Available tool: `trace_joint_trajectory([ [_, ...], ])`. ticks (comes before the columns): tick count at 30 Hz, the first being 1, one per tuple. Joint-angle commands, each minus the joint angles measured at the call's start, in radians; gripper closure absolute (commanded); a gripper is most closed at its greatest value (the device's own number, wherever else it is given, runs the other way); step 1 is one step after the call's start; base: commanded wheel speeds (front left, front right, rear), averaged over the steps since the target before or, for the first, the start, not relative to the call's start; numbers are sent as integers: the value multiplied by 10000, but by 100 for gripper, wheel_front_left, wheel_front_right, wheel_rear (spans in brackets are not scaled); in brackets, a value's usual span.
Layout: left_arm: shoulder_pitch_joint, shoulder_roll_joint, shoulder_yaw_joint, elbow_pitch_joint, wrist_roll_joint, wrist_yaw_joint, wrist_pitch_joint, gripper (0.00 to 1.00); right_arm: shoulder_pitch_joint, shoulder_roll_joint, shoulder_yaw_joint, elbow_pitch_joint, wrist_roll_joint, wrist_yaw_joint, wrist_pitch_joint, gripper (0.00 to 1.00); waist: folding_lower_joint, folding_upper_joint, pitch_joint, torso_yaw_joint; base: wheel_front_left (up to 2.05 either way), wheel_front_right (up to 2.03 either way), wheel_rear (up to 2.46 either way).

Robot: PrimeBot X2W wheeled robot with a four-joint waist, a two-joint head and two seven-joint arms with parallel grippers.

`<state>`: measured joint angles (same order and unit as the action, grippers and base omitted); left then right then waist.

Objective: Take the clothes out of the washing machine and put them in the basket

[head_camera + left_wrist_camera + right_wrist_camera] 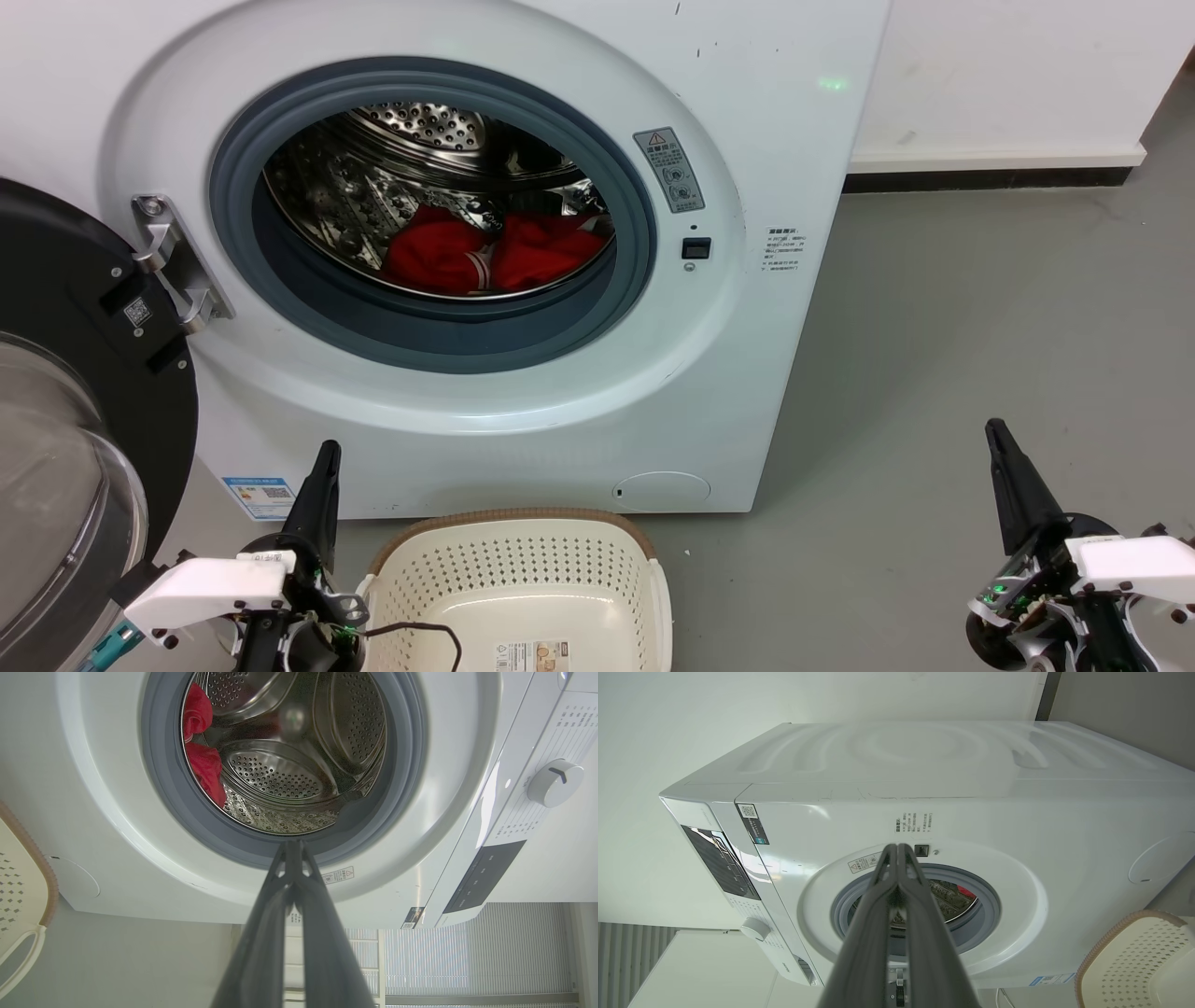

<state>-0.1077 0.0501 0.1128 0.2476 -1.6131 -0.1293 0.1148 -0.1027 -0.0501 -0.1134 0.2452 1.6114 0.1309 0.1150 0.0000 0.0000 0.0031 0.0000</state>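
Red clothes [485,254] lie in the drum [411,121] of the washing machine [560,420], its door [65,420] open. The basket [509,516] stands on the floor [934,373] just before it. The left gripper [329,453] and right gripper [995,431] have fingers pressed together, holding nothing.

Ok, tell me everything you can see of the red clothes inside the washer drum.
The bright red soft fabric clothes lie crumpled in two mounds on the bottom of the perforated steel drum, behind the grey rubber door seal. White stripe trim shows where the mounds meet. They rest on the drum wall; the left gripper and right gripper, both shut, sit low outside the white washing machine, touching no fabric.
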Motion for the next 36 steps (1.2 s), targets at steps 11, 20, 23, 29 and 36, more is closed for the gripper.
trace_joint_trajectory([
  [11, -51, 2, 22, -24, -1, -36, 18, 100, -136, -1, -5, 12, 36, -5, 9, 100, 0, 0, 0, 0, 0, 0, 0],
  [20, -51, 2, 22, -24, -1, -36, 18, 100, -136, -1, -4, 12, 36, -3, 9, 100, 0, 0, 0, 0, 0, 0, 0],
  [23, -51, 2, 22, -25, -1, -36, 18, 100, -136, -1, -4, 12, 36, -5, 9, 100, 0, 0, 0, 0, 0, 0, 0],
  [29, 15, -4, -4, 31, 3, 2, -9, 0, 16, 2, 3, 22, -7, 2, -8, 0, 0, 0, 0, 0, 0, 0, 0],
  [36, 310, -29, -68, 236, 57, 12, -143, 0, 291, 31, 72, 231, -59, 0, -139, 0, 0, 0, 6, -1, 0, 0, 0],
])
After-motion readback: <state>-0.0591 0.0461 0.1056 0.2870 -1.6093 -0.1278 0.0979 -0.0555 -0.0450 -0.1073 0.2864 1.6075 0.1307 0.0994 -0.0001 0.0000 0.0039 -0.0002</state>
